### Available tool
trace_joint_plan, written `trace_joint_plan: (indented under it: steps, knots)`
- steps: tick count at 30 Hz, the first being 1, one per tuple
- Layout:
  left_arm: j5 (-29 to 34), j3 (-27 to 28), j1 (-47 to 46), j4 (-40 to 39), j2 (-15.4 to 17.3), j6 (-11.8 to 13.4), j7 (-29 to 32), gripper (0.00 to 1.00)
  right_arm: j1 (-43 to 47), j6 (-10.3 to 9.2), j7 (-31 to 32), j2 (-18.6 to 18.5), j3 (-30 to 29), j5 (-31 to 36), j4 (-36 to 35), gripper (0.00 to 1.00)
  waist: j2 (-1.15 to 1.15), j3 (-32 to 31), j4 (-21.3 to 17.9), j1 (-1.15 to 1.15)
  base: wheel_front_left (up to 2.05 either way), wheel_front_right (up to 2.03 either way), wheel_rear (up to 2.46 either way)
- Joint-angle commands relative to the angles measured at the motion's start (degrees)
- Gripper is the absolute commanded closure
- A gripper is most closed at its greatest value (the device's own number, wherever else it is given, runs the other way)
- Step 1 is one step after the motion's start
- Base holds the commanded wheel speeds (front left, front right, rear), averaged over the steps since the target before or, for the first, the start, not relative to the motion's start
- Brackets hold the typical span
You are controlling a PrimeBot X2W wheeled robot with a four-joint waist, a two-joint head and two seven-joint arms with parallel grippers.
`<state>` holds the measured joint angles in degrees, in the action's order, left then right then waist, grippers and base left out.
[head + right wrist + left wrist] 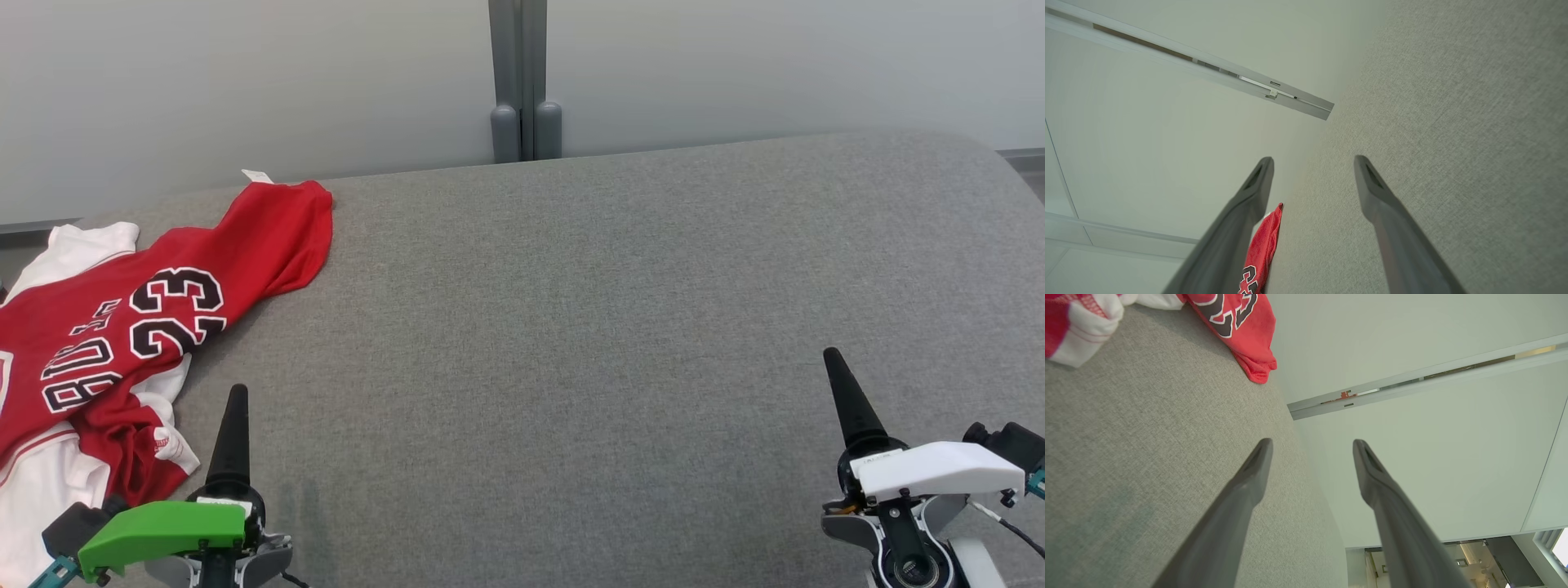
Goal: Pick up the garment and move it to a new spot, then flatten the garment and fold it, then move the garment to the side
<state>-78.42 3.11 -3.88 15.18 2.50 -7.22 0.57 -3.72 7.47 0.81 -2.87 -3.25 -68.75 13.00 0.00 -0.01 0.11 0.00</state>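
Garment (269, 237) lies beside left gripper (1312, 445), outside its parted jaws

Garment (122, 327) on left end of surface (571, 343)

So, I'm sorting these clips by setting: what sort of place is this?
Likely an office or lab work area: a wide grey cloth-covered surface with a red jersey on it, and plain pale wall panels joined by a grey post.
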Motion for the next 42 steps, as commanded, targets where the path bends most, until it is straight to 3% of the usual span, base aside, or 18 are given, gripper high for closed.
trace_joint_plan:
  steps: [1, 18, 42]
  knots:
    - [2.49, -0.24, -0.21, -0.77, 0.45, -0.05, -0.53, 0.00, -0.29, 0.02, -0.76, -0.48, 0.30, 2.71, -1.28, 0.00, 0.00, -0.01, 0.01, 0.00, 0.00, 0.00, 0.00]
    - [25.55, -0.85, 1.10, -1.78, 0.81, 1.80, -4.25, 0.00, 0.45, 0.02, -4.45, -1.14, 2.35, 21.82, -2.59, 0.00, 0.00, -0.13, -0.04, 0.00, 0.00, 0.00, 0.00]
    - [44.26, -0.44, 2.66, -2.59, 0.67, 1.18, -8.44, 0.00, 0.34, 0.02, -8.68, -1.37, 3.59, 40.59, -1.89, 0.00, 0.00, -0.36, -0.42, 0.00, 0.00, 0.00, 0.00]
